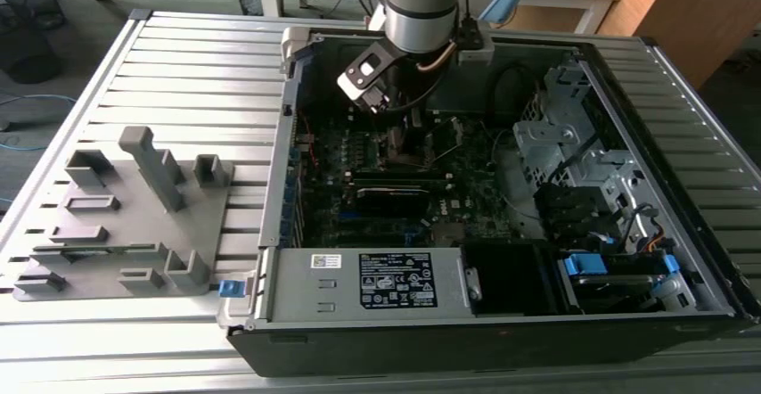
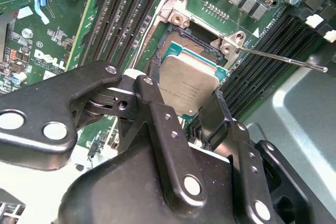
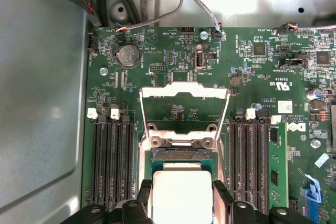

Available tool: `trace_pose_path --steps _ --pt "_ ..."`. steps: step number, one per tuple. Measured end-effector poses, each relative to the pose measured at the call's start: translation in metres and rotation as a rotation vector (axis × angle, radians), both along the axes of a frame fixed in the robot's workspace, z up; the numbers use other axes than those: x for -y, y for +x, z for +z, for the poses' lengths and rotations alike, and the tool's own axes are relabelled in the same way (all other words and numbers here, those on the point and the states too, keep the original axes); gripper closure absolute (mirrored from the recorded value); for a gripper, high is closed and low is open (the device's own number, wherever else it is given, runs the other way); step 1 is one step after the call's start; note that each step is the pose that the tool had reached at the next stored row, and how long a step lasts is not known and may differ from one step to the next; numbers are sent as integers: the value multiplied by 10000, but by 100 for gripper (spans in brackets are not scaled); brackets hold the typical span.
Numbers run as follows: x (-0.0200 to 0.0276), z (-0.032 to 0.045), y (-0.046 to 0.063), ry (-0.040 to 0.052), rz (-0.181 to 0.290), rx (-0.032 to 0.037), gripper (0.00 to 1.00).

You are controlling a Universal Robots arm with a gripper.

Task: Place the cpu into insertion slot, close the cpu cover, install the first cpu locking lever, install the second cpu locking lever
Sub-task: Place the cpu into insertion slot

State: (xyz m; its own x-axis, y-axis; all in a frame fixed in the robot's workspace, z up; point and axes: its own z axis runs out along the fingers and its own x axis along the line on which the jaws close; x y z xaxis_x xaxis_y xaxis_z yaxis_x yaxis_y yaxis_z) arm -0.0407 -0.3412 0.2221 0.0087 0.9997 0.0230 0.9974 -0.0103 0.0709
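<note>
Fingers (image 2: 157, 124) tight on cpu (image 2: 186, 85) — over insertion slot (image 2: 184, 39); cover (image 3: 184, 91) open

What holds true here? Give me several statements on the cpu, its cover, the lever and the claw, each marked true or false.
1. The cpu cover stands swung up, off the insertion slot. True.
2. The claw is empty. False: the cpu sits gripped between its fingers, over the slot.
3. A locking lever sticks out unlatched beside the slot. True.
4. The computer case has its side panel on. False: it lies open, with the board inside exposed.
</note>
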Motion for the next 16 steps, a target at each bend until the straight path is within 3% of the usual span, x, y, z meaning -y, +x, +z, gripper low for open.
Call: trace_pose_path --steps 16 --pt "4 -2 0 0 -157 0 46"
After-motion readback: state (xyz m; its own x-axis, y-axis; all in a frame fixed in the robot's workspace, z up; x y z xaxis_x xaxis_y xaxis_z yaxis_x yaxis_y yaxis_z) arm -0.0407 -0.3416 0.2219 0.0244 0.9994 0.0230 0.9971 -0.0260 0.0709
